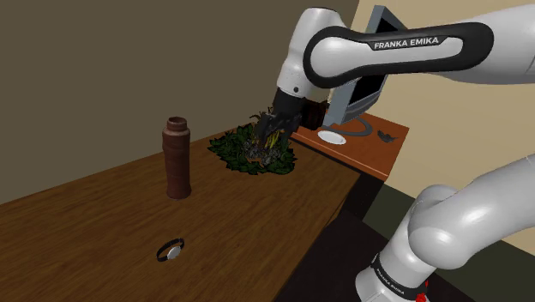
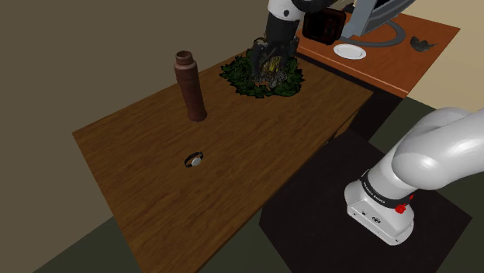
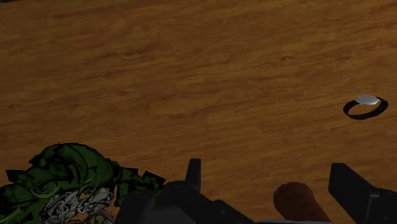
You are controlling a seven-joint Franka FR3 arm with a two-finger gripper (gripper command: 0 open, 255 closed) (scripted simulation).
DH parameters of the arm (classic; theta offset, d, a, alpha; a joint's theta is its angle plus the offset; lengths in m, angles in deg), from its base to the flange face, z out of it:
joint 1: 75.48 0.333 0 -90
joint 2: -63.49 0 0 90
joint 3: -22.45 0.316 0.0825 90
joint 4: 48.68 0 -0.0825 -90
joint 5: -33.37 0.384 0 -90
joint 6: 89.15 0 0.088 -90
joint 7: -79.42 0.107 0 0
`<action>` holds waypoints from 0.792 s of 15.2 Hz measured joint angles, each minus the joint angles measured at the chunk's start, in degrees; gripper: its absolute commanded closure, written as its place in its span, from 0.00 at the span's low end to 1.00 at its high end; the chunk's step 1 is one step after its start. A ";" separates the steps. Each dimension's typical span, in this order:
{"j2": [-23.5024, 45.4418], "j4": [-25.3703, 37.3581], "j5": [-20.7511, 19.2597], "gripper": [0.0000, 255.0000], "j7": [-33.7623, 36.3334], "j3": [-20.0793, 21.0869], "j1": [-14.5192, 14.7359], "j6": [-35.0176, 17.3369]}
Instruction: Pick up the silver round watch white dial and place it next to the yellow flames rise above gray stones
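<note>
End effector (image 1: 273,129) open and empty, upper middle; I'd drop it square over the watch (image 1: 172,250), lower left, before closing.

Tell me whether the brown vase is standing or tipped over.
Upright. The vase stands on its base on the table with its neck pointing up, as both exterior views show. Nothing touches it or props it.
</note>
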 measured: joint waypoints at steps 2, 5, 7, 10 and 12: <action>3.70 0.28 0.70 0.00 0.86 1.43 0.64 -2.76; 9.66 2.07 1.32 0.00 2.36 3.47 1.52 -6.01; 13.01 2.97 1.65 0.00 3.24 4.63 2.14 -7.80; 18.40 4.31 1.88 0.00 4.12 6.05 2.94 -10.80; 22.66 6.26 1.53 0.00 4.88 6.92 3.45 -12.44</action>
